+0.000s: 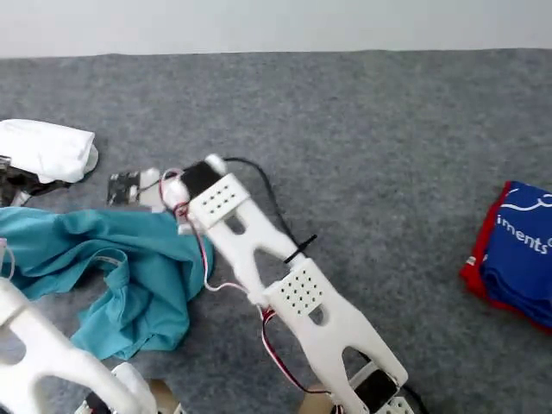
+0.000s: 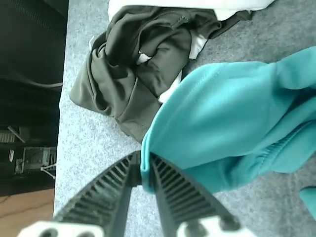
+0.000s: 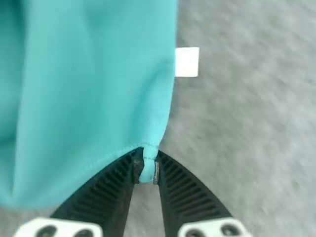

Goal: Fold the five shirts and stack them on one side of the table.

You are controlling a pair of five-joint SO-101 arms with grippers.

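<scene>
A teal shirt (image 1: 112,267) lies crumpled on the grey table at the left. My right gripper (image 3: 146,170) is shut on one hem corner of the teal shirt (image 3: 84,89), beside a small white tag (image 3: 186,61). In the high view the right arm's gripper (image 1: 179,216) sits at the shirt's far edge. My left gripper (image 2: 143,173) is shut on another edge of the teal shirt (image 2: 232,123), near the table's left side. A dark shirt (image 2: 133,84) lies bunched just beyond it, partly under a white shirt (image 1: 47,148).
A blue shirt (image 1: 526,250) lies folded on a red one (image 1: 479,263) at the right edge. The left arm (image 1: 39,349) stands at the front left corner. The left table edge (image 2: 61,123) runs close to the left gripper. Bare grey table (image 1: 388,138) spans the middle and back.
</scene>
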